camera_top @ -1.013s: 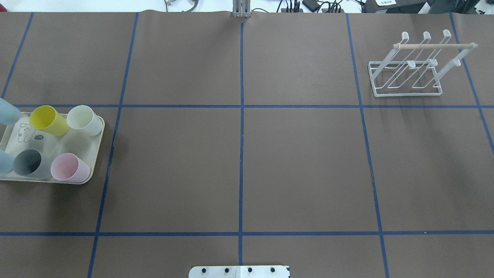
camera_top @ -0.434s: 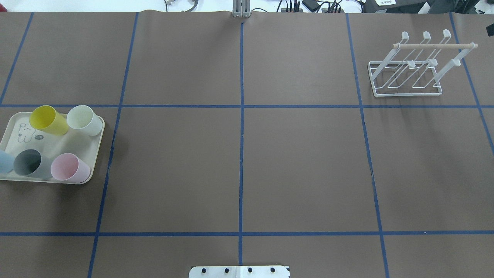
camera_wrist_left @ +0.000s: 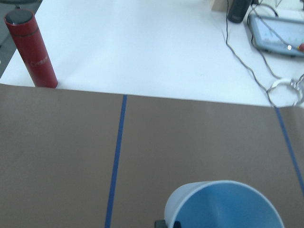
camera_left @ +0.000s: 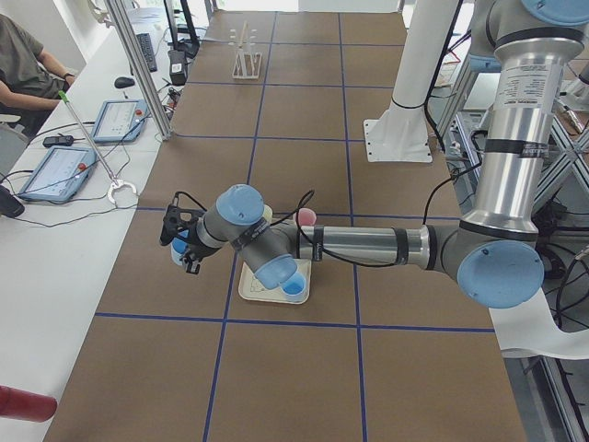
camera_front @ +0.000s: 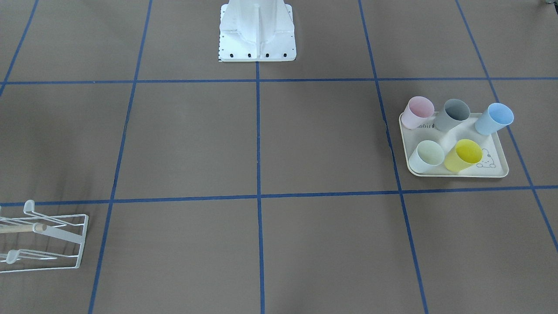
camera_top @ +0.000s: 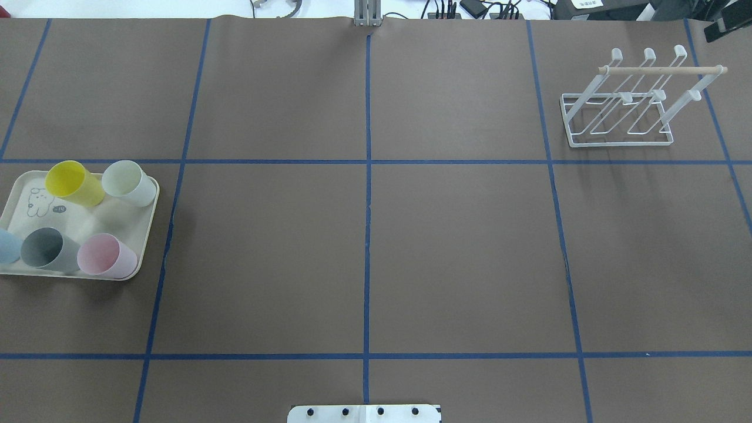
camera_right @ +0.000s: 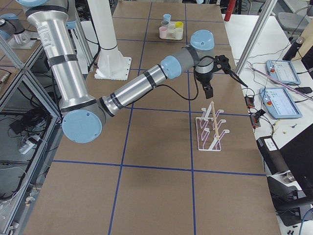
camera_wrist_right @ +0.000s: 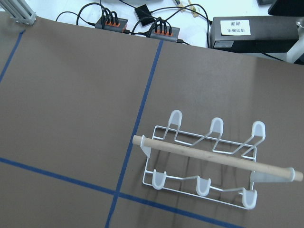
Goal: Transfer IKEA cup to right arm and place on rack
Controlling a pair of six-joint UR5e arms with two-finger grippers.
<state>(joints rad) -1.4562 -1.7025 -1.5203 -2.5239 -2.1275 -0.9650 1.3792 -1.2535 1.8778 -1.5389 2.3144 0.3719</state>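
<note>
IKEA cup (camera_wrist_left: 223, 206), the light-blue one, is up in the air! The left gripper (camera_left: 182, 244) is clamped on it: in the left wrist view a dark finger tip sits right at the rim, and the mouth of the cup faces the camera. From the table's left end you see it hanging above the brown table (camera_top: 458, 247). It is just beside the tray (camera_top: 82, 220) and off it, on the side away from the robot's base. The left arm (camera_left: 368, 244) is stretched out high across the tray.

On that cream tray, at the left edge of the table, the yellow cup (camera_top: 73, 182) and white cup (camera_top: 128, 183) stand in the far row. The grey cup (camera_top: 47, 249) and pink cup (camera_top: 106, 255) are in the near row, with a second light-blue cup (camera_front: 494, 118) at the tray's left end beside the grey one.

Over to the right now. The rack (camera_wrist_right: 209, 156) sits in the far right part of the table, pegs turned up, wooden dowel (camera_top: 662, 69) across its top. The right arm (camera_right: 146, 80) reaches out that way, and the right gripper (camera_right: 207, 90) hangs above the table near the rack, fingers pointing down, not touching it. Apart or together? Apart. The right wrist camera looks down at a slant on the rack. Cup far left, rack far right, well apart.
</note>
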